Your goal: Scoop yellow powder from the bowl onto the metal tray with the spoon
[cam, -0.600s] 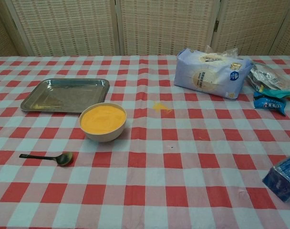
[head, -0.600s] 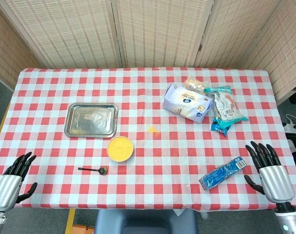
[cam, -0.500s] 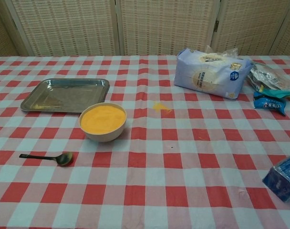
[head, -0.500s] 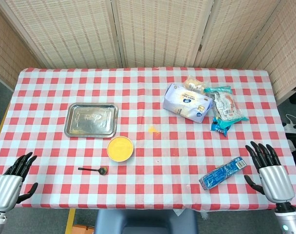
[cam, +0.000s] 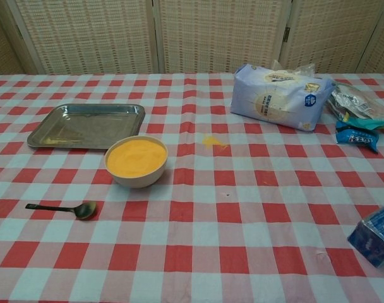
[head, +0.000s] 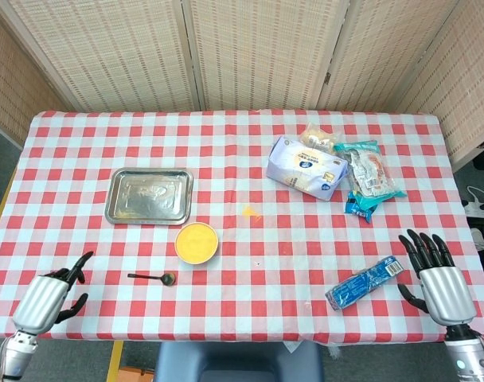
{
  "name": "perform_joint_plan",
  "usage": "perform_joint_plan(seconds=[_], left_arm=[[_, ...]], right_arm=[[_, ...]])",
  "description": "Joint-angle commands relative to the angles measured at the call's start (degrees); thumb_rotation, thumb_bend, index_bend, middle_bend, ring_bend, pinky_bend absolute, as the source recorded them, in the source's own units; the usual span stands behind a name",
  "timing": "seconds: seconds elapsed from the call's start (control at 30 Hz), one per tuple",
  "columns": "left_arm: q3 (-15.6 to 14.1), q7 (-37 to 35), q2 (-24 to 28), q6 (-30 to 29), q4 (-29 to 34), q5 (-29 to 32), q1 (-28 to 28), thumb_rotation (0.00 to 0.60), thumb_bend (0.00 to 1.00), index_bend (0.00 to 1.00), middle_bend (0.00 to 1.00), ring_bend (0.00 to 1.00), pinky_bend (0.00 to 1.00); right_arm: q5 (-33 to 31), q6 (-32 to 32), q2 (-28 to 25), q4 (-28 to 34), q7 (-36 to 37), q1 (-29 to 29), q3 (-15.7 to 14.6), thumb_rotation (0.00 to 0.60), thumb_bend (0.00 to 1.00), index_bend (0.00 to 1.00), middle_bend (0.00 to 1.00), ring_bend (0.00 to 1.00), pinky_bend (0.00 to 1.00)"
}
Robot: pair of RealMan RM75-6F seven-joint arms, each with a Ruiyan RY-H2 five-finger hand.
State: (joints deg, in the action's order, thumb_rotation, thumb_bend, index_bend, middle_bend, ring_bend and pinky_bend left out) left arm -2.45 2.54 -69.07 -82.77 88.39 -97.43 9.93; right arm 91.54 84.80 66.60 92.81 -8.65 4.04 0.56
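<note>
The spoon (head: 152, 278) lies on the bench just in front of the bowl (head: 197, 242) (tray (head: 149, 196) behind it). Left hand (head: 49, 296) and right hand (head: 437, 274) hover spread, holding nothing.

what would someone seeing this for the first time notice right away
Probably the bowl heaped with bright yellow powder, near the table's left-centre, just in front of the shiny metal tray. A small spoon lies alone on the checked cloth nearer the robot. At the far right sits a pale blue bag with other snack packets.
</note>
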Motion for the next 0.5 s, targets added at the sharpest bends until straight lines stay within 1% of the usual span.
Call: perform_joint_plan(seconds=[0.03, 0.17, 0.3, 0.4, 0.5], left_arm=[[1.39, -1.15, -4.74, 3.72, -4.08, -1.83, 4.16, 0.600, 0.36, 0.30, 1.00, 1.00, 1.00], [1.42, -0.38, -6.84, 8.22, -4.52, -0.71, 6.53, 0.600, 0.36, 0.28, 1.00, 1.00, 1.00], [2.53, -0.55, -9.69, 11.27, -5.92, 1.54, 8.52, 0.600, 0.37, 0.32, 1.00, 1.00, 1.00], [3.36, 0.76, -11.96, 12.03, -7.80, 2.69, 9.40, 0.600, 0.37, 0.35, 1.00, 1.00, 1.00], [3.56, 1.24, -13.37, 13.56, -9.18, 3.79, 10.33, 0.600, 0.37, 0.38, 1.00, 1.00, 1.00]], right_arm=[[-0.71, -0.57, 0.43, -0.14, -0.58, 0.33, 0.32, 0.600, 0.18, 0.00, 0.00, 0.00, 0.00], [-1.55, -1.43, 0.94, -0.43, -1.41, 0.67, 0.54, 0.600, 0.18, 0.00, 0.00, 0.00, 0.00], [-2.37, -2.26, 1.14, -0.68, -1.64, 0.98, 0.68, 0.600, 0.18, 0.00, 0.00, 0.00, 0.00], [-2.71, -2.40, 1.16, -0.77, -1.65, 1.05, 0.79, 0.600, 0.18, 0.00, 0.00, 0.00, 0.00], [-3.12, -2.45, 1.14, -0.83, -1.71, 1.05, 0.90, 0.600, 0.18, 0.00, 0.00, 0.00, 0.00]])
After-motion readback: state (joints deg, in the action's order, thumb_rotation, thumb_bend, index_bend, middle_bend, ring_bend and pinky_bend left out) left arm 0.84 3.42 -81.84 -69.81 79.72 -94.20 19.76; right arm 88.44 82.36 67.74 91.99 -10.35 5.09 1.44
